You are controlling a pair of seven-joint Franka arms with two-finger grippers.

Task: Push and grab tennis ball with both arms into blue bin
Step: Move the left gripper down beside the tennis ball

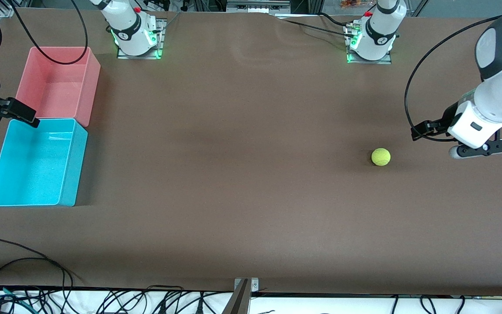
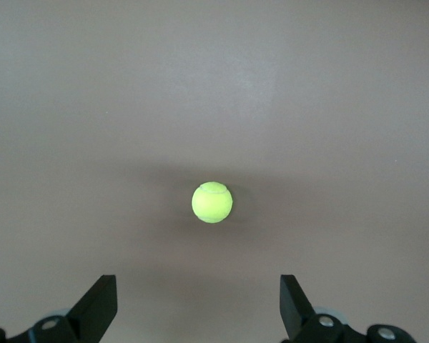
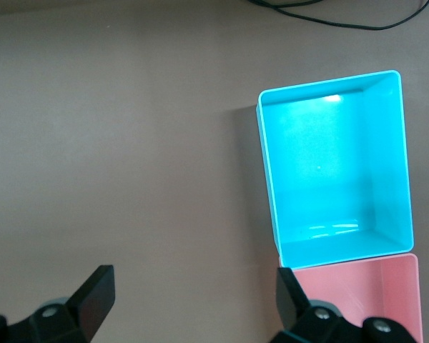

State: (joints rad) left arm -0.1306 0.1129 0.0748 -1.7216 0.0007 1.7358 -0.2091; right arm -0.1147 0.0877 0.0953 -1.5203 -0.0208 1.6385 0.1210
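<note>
The tennis ball (image 1: 381, 157), small and yellow-green, lies on the brown table toward the left arm's end. My left gripper (image 1: 423, 130) hovers high above the table, in line with the ball from side to side. In the left wrist view the ball (image 2: 212, 202) sits ahead of the left gripper (image 2: 198, 293), whose jaws are open and empty. The blue bin (image 1: 75, 174) stands empty at the right arm's end. My right gripper (image 1: 31, 121) hangs high over bare table beside the bins. In the right wrist view the right gripper (image 3: 193, 286) is open and empty, with the blue bin (image 3: 266, 179) ahead and to the right of it.
A pink bin (image 1: 93, 87) of the same shape touches the blue bin, farther from the front camera; it shows also in the right wrist view (image 3: 372, 296). Loose black cables (image 1: 37, 257) lie along the table's near edge. Both arm bases (image 1: 137, 39) stand at the back.
</note>
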